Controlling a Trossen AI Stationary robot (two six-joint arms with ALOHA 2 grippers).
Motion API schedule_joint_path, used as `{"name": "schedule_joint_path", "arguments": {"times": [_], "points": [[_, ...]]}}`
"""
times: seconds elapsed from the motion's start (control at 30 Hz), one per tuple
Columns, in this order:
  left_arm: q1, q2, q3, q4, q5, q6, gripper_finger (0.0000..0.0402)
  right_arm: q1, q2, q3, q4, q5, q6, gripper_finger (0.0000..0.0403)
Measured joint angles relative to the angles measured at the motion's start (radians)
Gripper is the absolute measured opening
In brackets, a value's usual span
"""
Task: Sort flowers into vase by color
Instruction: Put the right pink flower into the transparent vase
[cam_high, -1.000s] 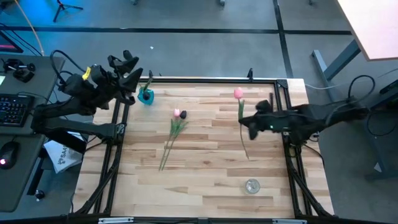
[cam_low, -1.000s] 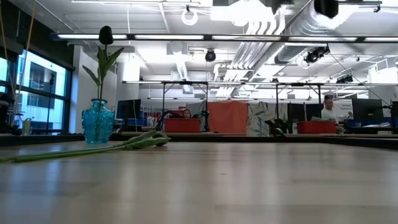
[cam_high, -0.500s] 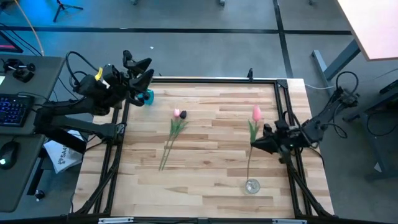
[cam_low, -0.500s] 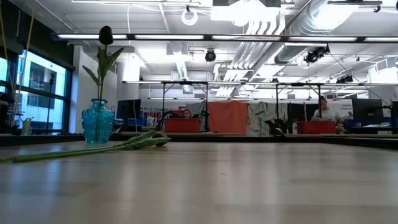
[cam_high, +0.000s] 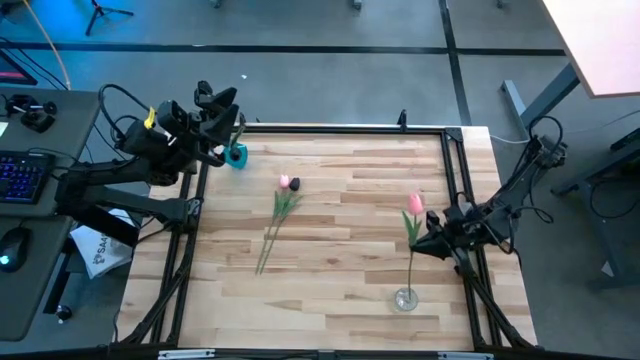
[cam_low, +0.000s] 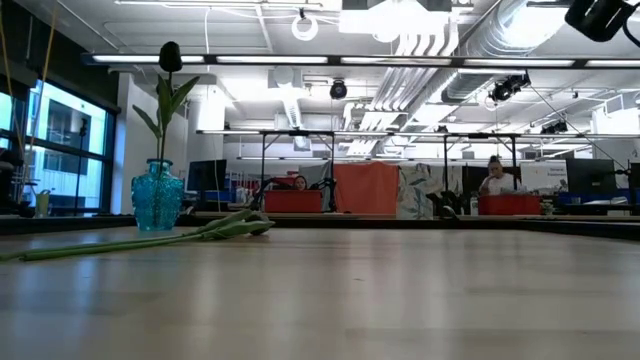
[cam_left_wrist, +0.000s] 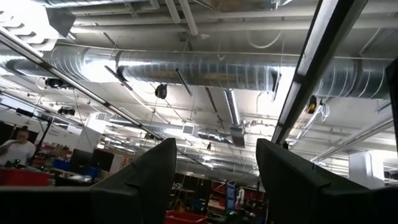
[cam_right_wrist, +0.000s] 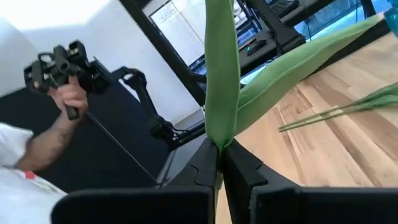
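My right gripper (cam_high: 421, 241) is shut on a pink tulip (cam_high: 414, 205), lifted over the table's near right part. The tulip's stem runs down to a clear glass vase (cam_high: 405, 298). A pink tulip (cam_high: 285, 182) and a dark tulip (cam_high: 294, 184) lie flat on the table side by side; they also show in the low view (cam_low: 150, 238). A teal vase (cam_high: 236, 155) at the far left holds a dark tulip (cam_low: 170, 56). My left gripper (cam_high: 220, 102) is open and empty above that vase, its fingers (cam_left_wrist: 146, 180) pointing up at the ceiling. My right gripper pinches the pink tulip's stem between its two fingers, just below where the long green leaves (cam_right_wrist: 219, 93) spread. The fingers come level from the table's right and lie across the stem (cam_right_wrist: 217, 144). The tulip stands nearly upright, its lower end (cam_high: 406, 288) at the clear vase's mouth.
A black frame (cam_high: 300, 128) rims the wooden table. A person's hand (cam_right_wrist: 65, 93) with a controller shows beyond the table in the right wrist view. Bare wood lies between the lying flowers and the clear vase.
My right gripper has carried the pink tulip toward the table's near edge, up to the clear vase. The tulip has stayed lifted, and its lower stem end has come to the vase's mouth.
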Motion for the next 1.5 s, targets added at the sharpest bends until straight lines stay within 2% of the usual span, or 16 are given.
{"name": "schedule_joint_path", "arguments": {"times": [0.17,0.37,0.7,0.83,1.07,1.2,1.37,1.5], "points": [[0.0,0.007,0.0,-0.001,-0.03,-0.024,0.0209,0.0,0.0,0.0,-0.005,-0.048,-0.044,0.0004],[0.001,0.013,0.0,-0.001,-0.034,-0.042,0.0209,0.0,0.003,0.0,-0.047,-0.141,-0.003,0.0005],[0.001,0.014,0.0,0.0,-0.079,-0.043,0.0209,0.0,0.003,0.0,-0.109,-0.187,0.01,0.0013],[0.001,0.014,0.0,0.0,-0.08,-0.043,0.0209,0.0,0.003,0.001,-0.168,-0.191,0.076,0.006],[0.001,0.014,0.0,0.0,-0.081,-0.042,0.0209,0.0,0.003,0.027,-0.208,-0.212,0.127,0.0184],[0.001,0.014,0.0,-0.001,-0.08,-0.042,0.0209,-0.002,0.003,0.093,-0.369,-0.225,0.18,0.0241],[0.001,0.014,0.0,-0.004,-0.077,-0.042,0.0209,-0.002,0.003,0.191,-0.611,-0.232,0.25,0.0277],[0.001,0.014,0.0,-0.008,-0.077,-0.042,0.0209,-0.002,0.003,0.263,-0.662,-0.258,0.265,0.0282]]}}
